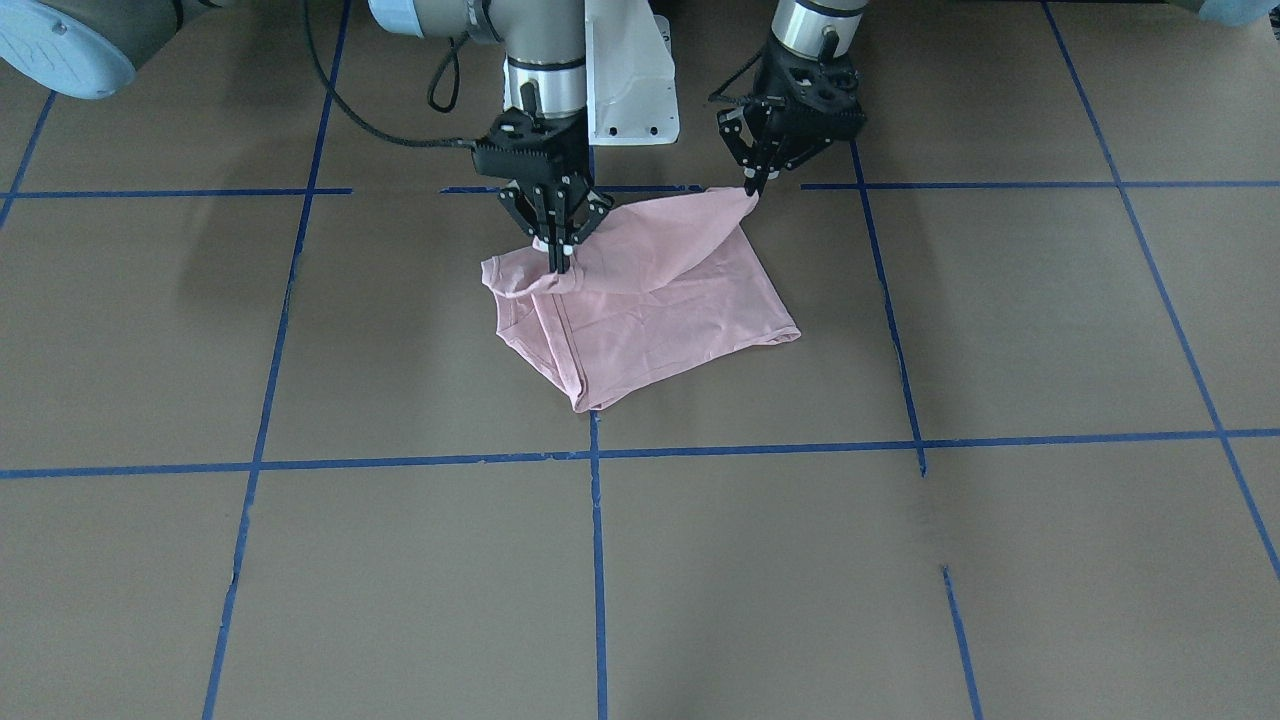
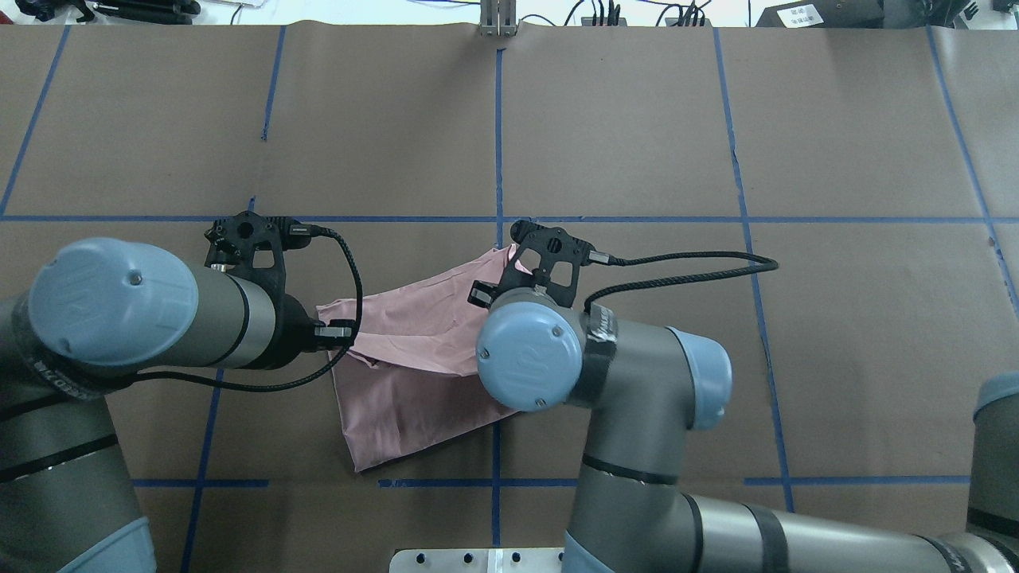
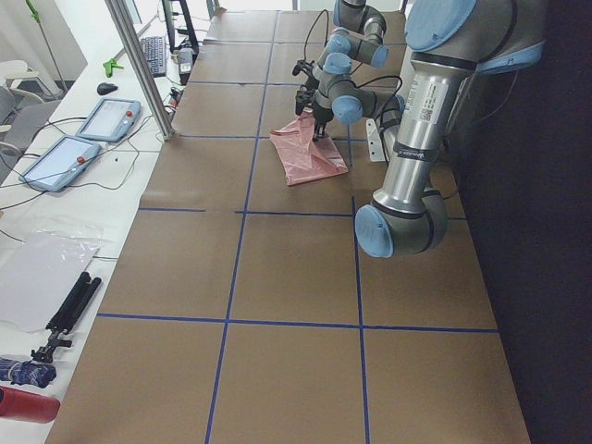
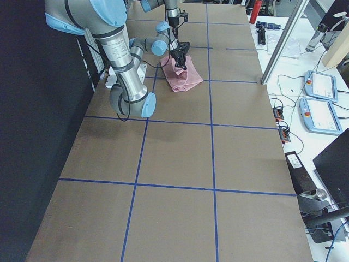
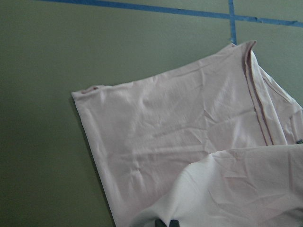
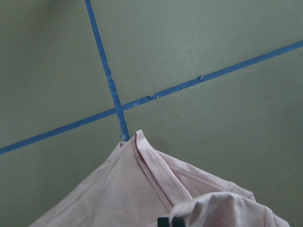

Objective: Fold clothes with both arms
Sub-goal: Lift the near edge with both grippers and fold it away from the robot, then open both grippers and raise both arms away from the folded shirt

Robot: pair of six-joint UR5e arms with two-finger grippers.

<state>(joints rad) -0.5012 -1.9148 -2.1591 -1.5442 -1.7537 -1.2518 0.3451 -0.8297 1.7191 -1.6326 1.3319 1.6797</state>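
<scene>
The pale pink short-sleeved T-shirt [image 1: 660,325] lies rumpled and partly doubled over on the brown paper-covered worktop [image 1: 300,560]. It sits just on the robot's side of the blue tape cross [image 1: 596,452]. Its lowest folded corner comes nearly up to that cross without touching it, and its flat lower layer spreads away from there towards the robot.

A loose upper flap is lifted off that layer and hangs between the two hands. The black two-finger right hand [image 1: 560,262] points down at a slant, almost directly behind the cross. Its fingers are pressed together on a bunched edge of the flap, holding it a little above the cloth beneath.

The black two-finger left hand [image 1: 752,188] is farther from the cross and off to the robot's left. Its fingertips are closed on the flap's pointed corner, which is held raised so that the cloth slopes down from it.

Each wrist camera shows dark fingertips at its lower edge with pink cloth gathered around them.
</scene>
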